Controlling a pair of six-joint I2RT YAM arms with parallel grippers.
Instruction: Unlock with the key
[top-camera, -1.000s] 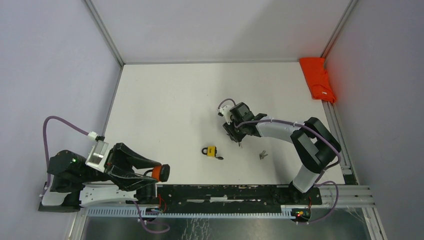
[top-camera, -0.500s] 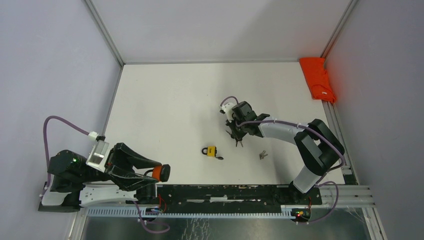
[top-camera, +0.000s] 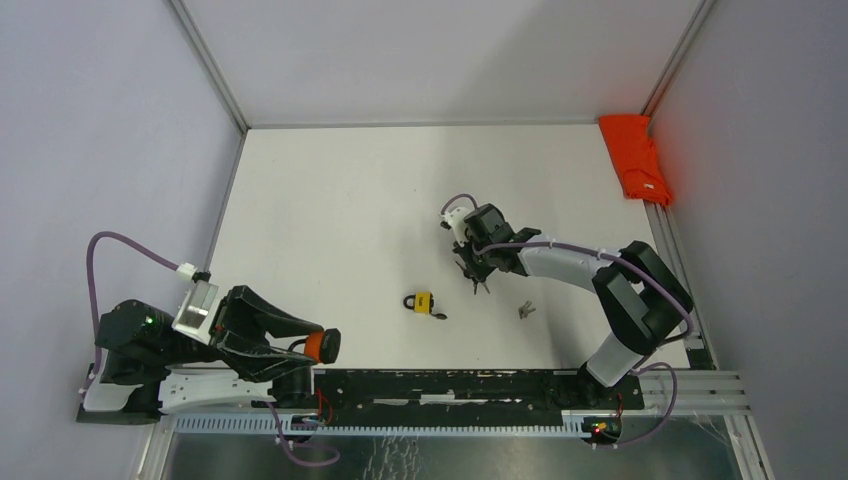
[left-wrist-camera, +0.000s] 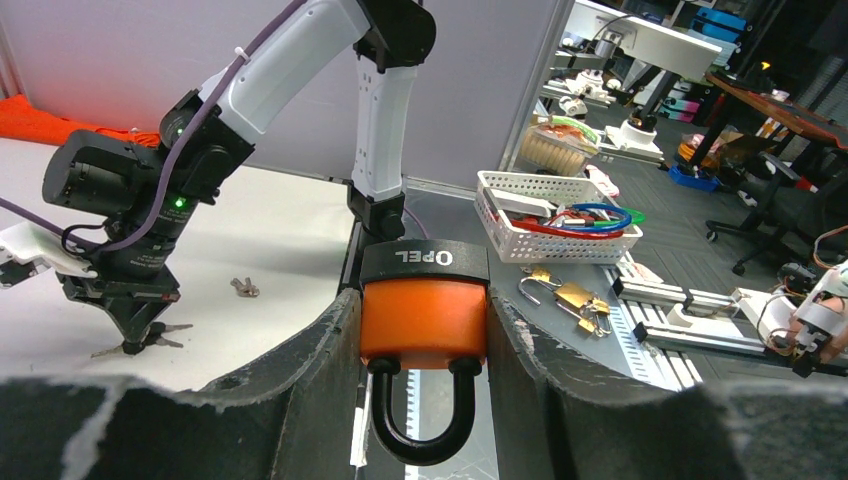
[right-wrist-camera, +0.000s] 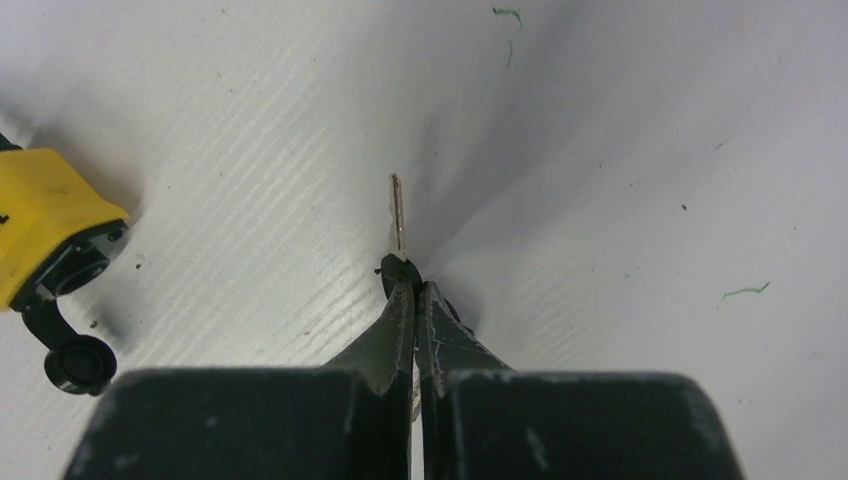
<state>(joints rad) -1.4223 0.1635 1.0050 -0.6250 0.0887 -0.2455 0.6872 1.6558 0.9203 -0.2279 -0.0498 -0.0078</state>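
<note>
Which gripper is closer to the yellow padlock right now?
Right. The right gripper, shut on a key, sits just right of the yellow padlock; the left gripper holds an orange padlock farther off, near-left.

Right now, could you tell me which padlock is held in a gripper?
The orange padlock, clamped between the fingers of the left gripper. The yellow padlock lies loose on the table.

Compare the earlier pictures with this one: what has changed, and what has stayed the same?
The right hand, open a second ago, closed on the key, its arm shifting only slightly. The left hand kept holding the orange padlock; the yellow padlock and spare keys did not move.
</note>
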